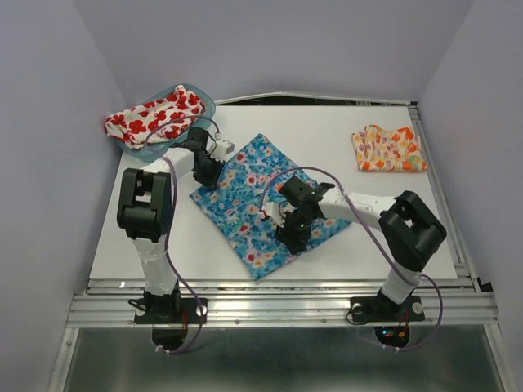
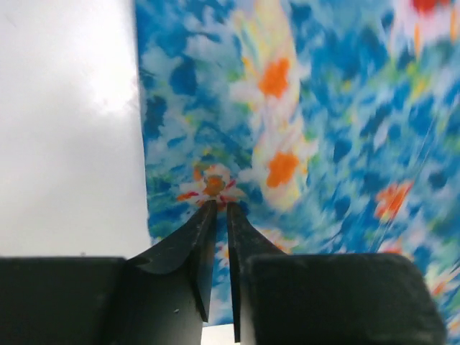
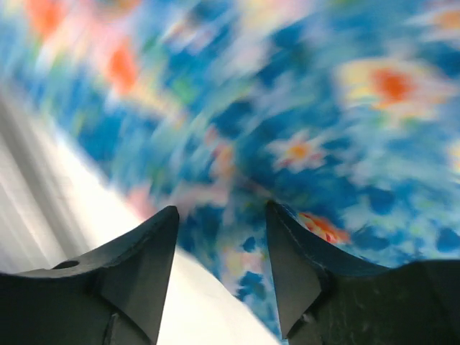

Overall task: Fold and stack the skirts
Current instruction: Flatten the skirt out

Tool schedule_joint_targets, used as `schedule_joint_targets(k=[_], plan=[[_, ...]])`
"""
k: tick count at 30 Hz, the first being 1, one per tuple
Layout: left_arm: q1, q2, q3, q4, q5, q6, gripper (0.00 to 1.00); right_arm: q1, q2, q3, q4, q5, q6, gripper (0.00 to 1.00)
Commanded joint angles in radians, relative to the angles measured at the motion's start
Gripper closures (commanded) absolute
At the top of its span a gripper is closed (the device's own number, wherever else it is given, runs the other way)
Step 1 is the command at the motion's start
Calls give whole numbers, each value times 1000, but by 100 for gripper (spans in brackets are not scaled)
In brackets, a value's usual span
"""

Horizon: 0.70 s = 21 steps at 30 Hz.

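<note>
Presently, left gripper [image 2: 221, 205] nearly closed at blue skirt [image 2: 338, 108] edge, hold unconfirmed; right gripper [image 3: 223, 207] spread; both edges should be pinched before folding.

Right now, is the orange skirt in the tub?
No, the orange skirt lies on the table, far from the tub.

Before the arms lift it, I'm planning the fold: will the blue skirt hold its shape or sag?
Likely floppy: the blue skirt lies flat like thin cloth and should sag where unheld. Pushed, it would probably bunch or slide on the smooth table.
</note>
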Motion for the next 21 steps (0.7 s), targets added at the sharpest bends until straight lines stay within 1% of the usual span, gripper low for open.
schedule_joint_targets(k=[1,2,3,4,5,6,7,8,9,10,11,12,13,14,15,17,19,21], plan=[[7,40,169,12,-35,-7,73,129,19,57,-103,-292,199,40],[7,40,194,11,-30,-7,70,129,16,120,-82,-325,250,40],[7,33,211,8,-24,-5,68,129,13,154,-80,-313,261,39],[9,19,233,0,-18,-4,66,119,6,183,-79,-288,267,37],[9,-30,235,0,3,-1,62,119,-6,207,-79,-226,269,37],[12,-65,228,10,17,21,56,101,-45,235,-77,-198,269,36],[13,-148,190,20,31,31,51,72,-61,246,-94,-149,255,36],[13,-192,163,24,40,50,47,55,-72,249,-105,-123,244,36],[13,-243,102,23,54,102,43,38,-111,213,-103,-97,224,36],[13,-291,65,23,68,131,41,24,-138,179,-102,-75,201,36],[12,-394,24,23,89,156,40,15,-164,147,-100,-25,154,36],[12,-446,-19,20,99,180,38,15,-191,111,-100,12,138,36],[10,-487,-107,20,99,215,36,15,-236,78,-94,47,128,36],[-5,-548,-180,18,64,222,35,-2,-256,13,-70,111,111,36],[-16,-567,-180,18,44,228,35,-2,-270,-8,-57,129,100,36],[-17,-573,-239,11,16,219,36,-37,-277,-24,-16,149,80,36],[-16,-550,-245,-2,16,205,37,-78,-256,2,21,163,71,36],[-14,-494,-227,-20,66,199,39,-100,-189,85,55,157,45,36]])
